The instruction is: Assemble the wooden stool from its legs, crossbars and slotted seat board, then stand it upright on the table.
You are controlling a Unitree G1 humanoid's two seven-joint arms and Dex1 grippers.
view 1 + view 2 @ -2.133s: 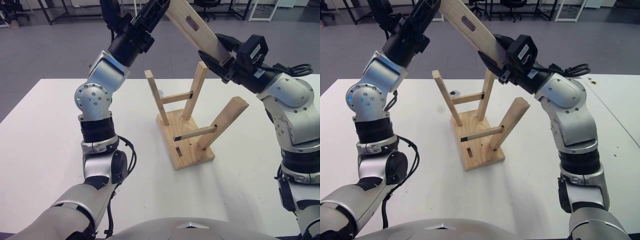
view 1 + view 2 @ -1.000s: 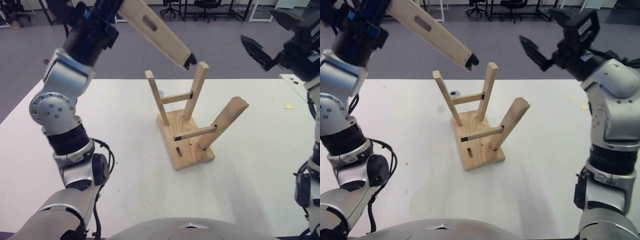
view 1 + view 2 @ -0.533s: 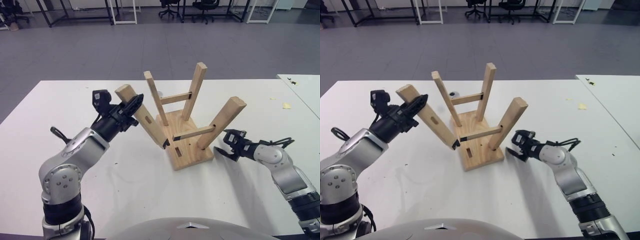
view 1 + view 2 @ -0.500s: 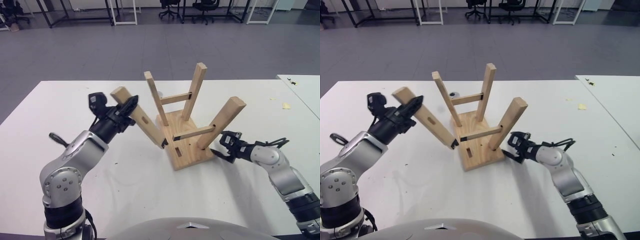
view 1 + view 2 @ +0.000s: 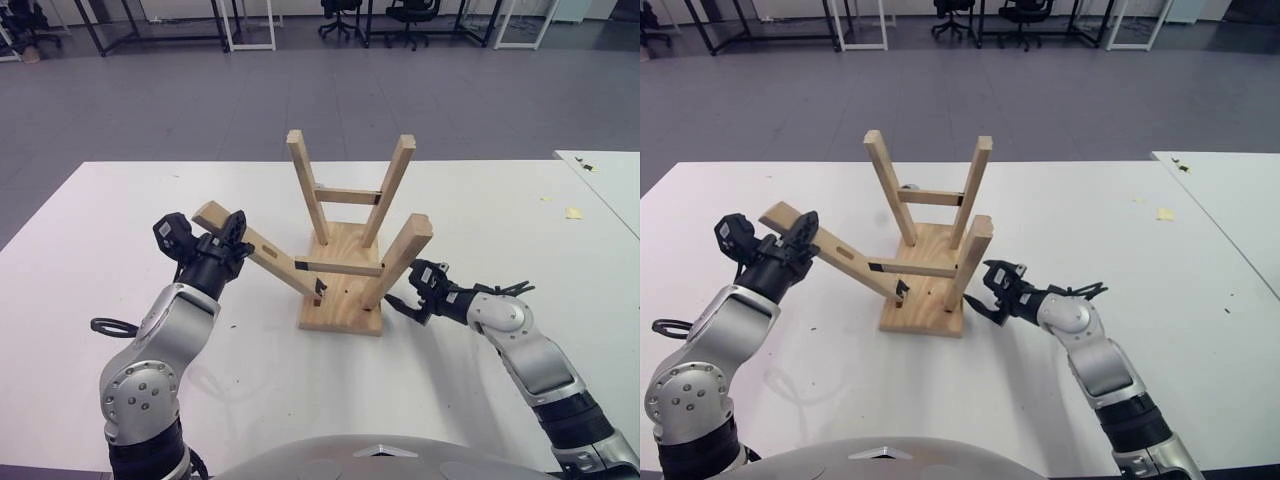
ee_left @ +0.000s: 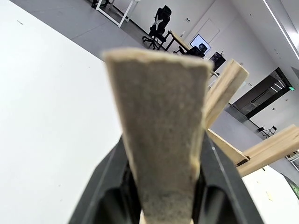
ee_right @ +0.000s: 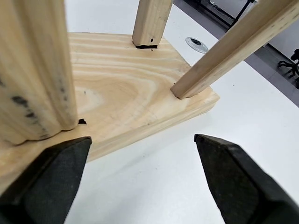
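The stool stands upside down on the table, its slotted seat board [image 5: 335, 312] flat underneath. Three legs rise from it: two far ones [image 5: 304, 195] [image 5: 390, 190] joined by a crossbar [image 5: 347, 196], and a near right one [image 5: 398, 262]. A second crossbar [image 5: 340, 268] runs left from the near right leg. My left gripper [image 5: 232, 238] is shut on the upper end of the fourth leg [image 5: 268, 254], which slants down past that crossbar's free end to the slot in the board. My right gripper [image 5: 405, 288] is open at table level, by the board's right edge [image 7: 154, 126] beside the near right leg.
The white table [image 5: 500, 220] has free room all around the stool. A round grommet [image 5: 905, 186] sits behind the stool. A yellow scrap [image 5: 572, 212] lies at the far right. Beyond the far edge is grey floor.
The stool has turned and slid left. My left gripper has lowered the fourth leg, whose lower end now meets the seat board's slot. My right gripper has moved in against the board's edge.
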